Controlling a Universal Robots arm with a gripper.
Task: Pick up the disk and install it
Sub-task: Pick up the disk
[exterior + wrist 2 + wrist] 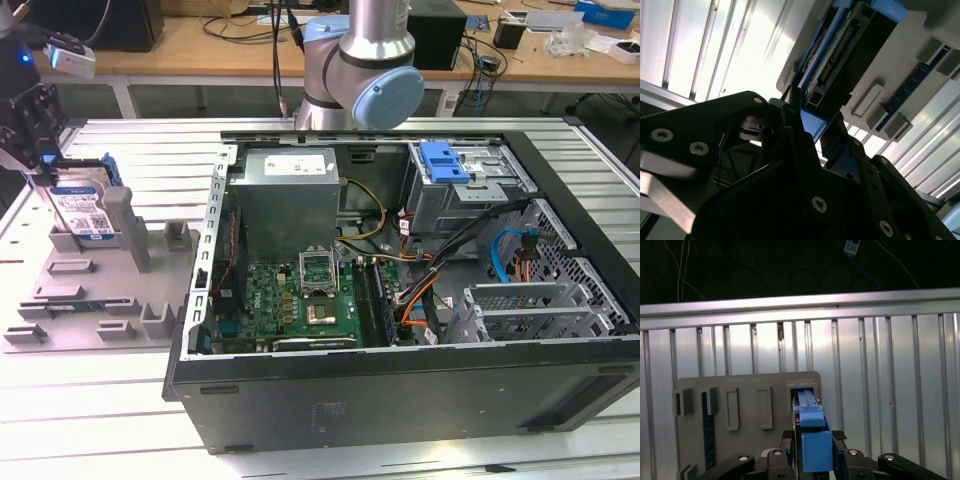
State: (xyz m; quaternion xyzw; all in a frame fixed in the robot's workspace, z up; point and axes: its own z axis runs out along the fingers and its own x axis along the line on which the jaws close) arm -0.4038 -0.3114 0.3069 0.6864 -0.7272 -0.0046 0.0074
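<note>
My pincer clamps the upright silver metal disk by its blue plastic bracket; I judge it stiff, heavy and fragile.

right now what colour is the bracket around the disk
Blue. The carrier bracket shows best in the first wrist view.

Arm: grey, blue joint caps, thick joint at the rear of the exterior view.
Gripper: black, at the exterior view's left edge, pointing downward.
Fingers: closed against both sides of the disk, seen in both wrist views.
</note>
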